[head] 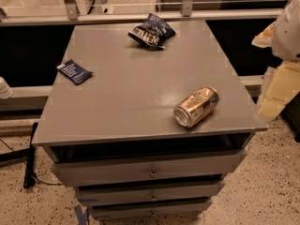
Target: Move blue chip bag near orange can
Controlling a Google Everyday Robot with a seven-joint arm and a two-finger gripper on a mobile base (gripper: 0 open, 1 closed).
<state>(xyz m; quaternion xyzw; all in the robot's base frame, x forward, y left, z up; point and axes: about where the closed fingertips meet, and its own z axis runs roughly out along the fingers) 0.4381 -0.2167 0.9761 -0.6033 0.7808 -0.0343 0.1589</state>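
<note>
The blue chip bag is dark navy foil with white lettering and lies crumpled at the far middle of the grey cabinet top. The orange can is golden-orange with a silver rim and lies on its side near the front right corner, its top facing front left. My gripper shows as white and cream parts at the right edge of the view, beyond the cabinet's right side, to the right of the can and well apart from the bag.
A small flat dark-blue packet with white print lies near the left edge of the top. The cabinet has drawers below its front. A railing runs behind it. A black cable lies on the speckled floor at the left.
</note>
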